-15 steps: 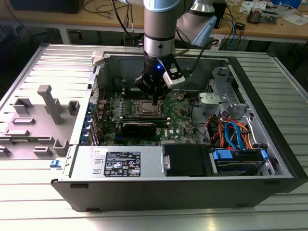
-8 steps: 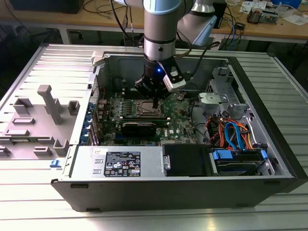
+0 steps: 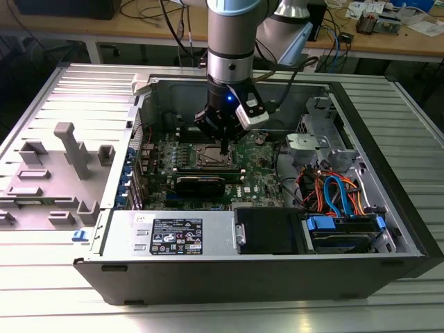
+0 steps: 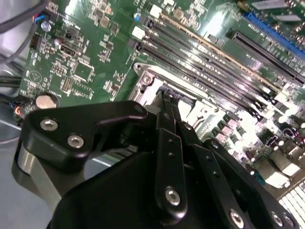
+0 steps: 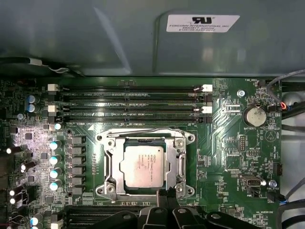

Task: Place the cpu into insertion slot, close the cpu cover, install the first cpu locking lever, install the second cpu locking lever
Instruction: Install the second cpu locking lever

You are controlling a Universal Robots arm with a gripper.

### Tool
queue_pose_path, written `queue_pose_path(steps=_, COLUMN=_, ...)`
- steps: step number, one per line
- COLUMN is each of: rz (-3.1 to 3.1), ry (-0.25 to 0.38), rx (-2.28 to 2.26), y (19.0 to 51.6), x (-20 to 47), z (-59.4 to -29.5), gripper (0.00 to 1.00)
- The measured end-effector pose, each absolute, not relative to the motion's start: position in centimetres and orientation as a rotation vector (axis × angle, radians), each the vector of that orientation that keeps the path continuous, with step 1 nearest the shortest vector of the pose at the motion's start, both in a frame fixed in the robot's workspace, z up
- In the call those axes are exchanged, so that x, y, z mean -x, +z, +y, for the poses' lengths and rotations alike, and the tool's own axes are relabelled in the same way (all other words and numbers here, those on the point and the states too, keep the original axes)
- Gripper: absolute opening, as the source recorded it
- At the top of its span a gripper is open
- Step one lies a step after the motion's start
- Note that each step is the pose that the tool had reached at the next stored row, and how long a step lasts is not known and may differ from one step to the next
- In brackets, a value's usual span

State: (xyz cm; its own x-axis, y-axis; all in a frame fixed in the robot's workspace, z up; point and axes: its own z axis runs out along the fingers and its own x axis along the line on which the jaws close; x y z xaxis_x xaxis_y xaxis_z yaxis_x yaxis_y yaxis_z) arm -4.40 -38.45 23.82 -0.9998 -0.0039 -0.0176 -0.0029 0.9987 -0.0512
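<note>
The cpu (image 5: 144,165) is dull silver-grey inside the silvery cpu cover (image 5: 112,164), on a green motherboard (image 5: 224,157); the gripper (image 5: 167,200) is black.

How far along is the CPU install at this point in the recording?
Done, by the look of it: the cpu sits in the insertion slot, with the cpu cover down around it. In hand: the end effector is at the socket's edge, its fingertips together; whether it touches a locking lever I cannot tell. A wire lever lies along the socket's far edge. Left: I cannot confirm either lever is latched.
</note>
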Motion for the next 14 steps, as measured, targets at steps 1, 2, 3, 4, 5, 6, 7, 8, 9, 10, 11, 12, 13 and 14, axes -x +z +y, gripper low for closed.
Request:
queue_pose_path(steps=1, rz=3.123, ry=-0.08, rx=0.006, y=23.8, x=4.4, z=-38.5, gripper=0.11)
queue_pose_path(steps=2, rz=3.123, ry=-0.08, rx=0.006, y=23.8, x=4.4, z=-38.6, gripper=0.11)
queue_pose_path(steps=3, rz=3.124, ry=-0.08, rx=0.006, y=23.8, x=4.4, z=-38.6, gripper=0.11)
queue_pose_path(steps=4, rz=3.125, ry=-0.081, rx=0.006, y=23.8, x=4.4, z=-38.8, gripper=0.11)
queue_pose_path(steps=5, rz=3.125, ry=-0.08, rx=0.005, y=23.8, x=4.4, z=-39.1, gripper=0.11)
queue_pose_path(steps=6, rz=3.125, ry=-0.08, rx=0.006, y=23.8, x=4.4, z=-39.5, gripper=0.11)
queue_pose_path(steps=7, rz=3.124, ry=-0.08, rx=0.007, y=23.8, x=4.5, z=-40.0, gripper=0.11)
queue_pose_path(steps=8, rz=3.125, ry=-0.08, rx=0.009, y=23.8, x=4.5, z=-40.1, gripper=0.11)
queue_pose_path(steps=9, rz=3.124, ry=-0.08, rx=0.013, y=23.8, x=4.6, z=-40.3, gripper=0.11)
queue_pose_path(steps=10, rz=3.124, ry=-0.08, rx=0.019, y=23.8, x=4.7, z=-40.4, gripper=0.11)
queue_pose_path(steps=11, rz=3.125, ry=-0.076, rx=0.022, y=23.8, x=4.8, z=-40.4, gripper=0.11)
queue_pose_path(steps=12, rz=3.127, ry=-0.068, rx=0.023, y=23.8, x=4.9, z=-40.4, gripper=0.11)
queue_pose_path(steps=13, rz=3.128, ry=-0.064, rx=0.024, y=23.8, x=5.0, z=-40.4, gripper=0.11)
queue_pose_path(steps=14, rz=3.129, ry=-0.057, rx=0.026, y=23.8, x=5.3, z=-40.4, gripper=0.11)
